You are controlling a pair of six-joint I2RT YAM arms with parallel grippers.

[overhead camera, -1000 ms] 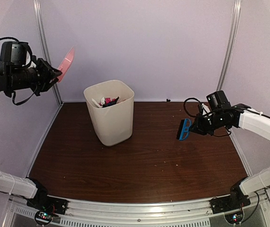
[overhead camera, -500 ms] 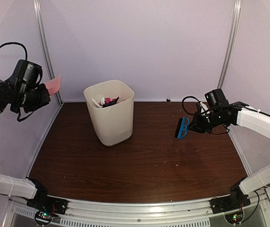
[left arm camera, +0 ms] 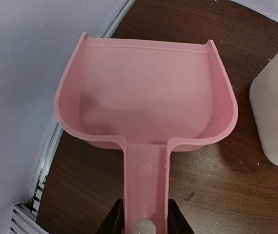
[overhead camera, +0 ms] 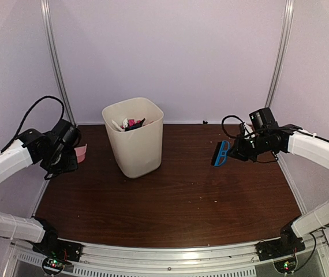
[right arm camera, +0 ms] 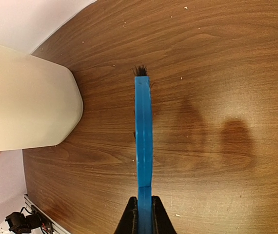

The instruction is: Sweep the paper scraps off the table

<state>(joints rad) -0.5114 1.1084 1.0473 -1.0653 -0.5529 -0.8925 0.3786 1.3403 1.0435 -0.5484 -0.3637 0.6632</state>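
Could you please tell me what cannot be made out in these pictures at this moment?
- Top view: the wall of the bin hides how full it is; only a few paper scraps show at its rim.
- Top view: the left arm covers most of the dustpan and the left gripper.
- Right wrist view: the brush is edge-on, so its bristles barely show.
- Pale specks on the table are too small to identify.

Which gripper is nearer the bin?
Left. The left gripper, holding the dustpan, is just left of the bin; the right gripper, holding the brush, hangs farther right.
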